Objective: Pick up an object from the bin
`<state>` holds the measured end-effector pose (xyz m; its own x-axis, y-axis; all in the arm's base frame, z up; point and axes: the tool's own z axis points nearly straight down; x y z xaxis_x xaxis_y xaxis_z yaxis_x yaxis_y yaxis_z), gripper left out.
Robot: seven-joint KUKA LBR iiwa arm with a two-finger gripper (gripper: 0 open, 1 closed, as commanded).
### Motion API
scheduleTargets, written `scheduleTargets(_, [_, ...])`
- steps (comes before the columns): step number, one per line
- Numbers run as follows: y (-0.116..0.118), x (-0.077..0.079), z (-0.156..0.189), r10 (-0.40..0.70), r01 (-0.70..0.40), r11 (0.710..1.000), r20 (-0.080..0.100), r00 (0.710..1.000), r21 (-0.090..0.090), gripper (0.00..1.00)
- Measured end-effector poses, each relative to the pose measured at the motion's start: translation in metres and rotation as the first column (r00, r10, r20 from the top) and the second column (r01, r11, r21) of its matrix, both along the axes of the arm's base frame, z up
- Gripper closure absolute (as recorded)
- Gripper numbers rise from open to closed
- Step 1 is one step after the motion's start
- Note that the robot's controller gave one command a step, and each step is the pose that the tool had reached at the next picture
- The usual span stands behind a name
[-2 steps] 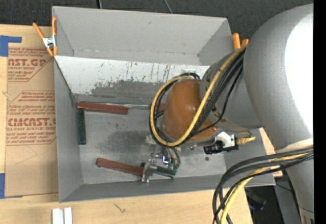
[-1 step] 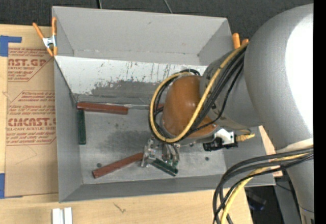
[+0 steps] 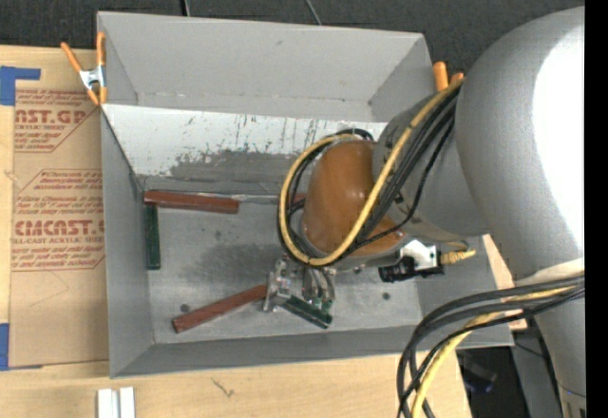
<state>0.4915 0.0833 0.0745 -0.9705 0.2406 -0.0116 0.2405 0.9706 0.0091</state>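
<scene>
Camera view: hand [image 3: 302, 291] near bin wall [image 3: 285, 347]

- A short dark green stick [image 3: 312, 313] is lying flat on the floor of the bin [image 3: 256, 65], near the front wall and right of the middle. It is sitting right under my gripper [image 3: 302, 293], slanting down to the right and partly hidden by it.
- A long reddish-brown stick [image 3: 218, 308] is lying flat beside it, slanting up from the front left. Its right end is reaching my gripper.
- A second reddish-brown stick [image 3: 190, 202] is lying nearly level at the foot of the back slope, on the left.
- A second dark green stick [image 3: 152, 237] is lying along the left wall, its far end just below that brown stick's left end.
</scene>
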Motion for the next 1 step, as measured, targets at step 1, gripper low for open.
scheduleTargets(1, [-0.0002, -0.0014, 0.0052, 0.000, 0.000, 1.000, -0.007, 1.000, -0.002, 1.00])
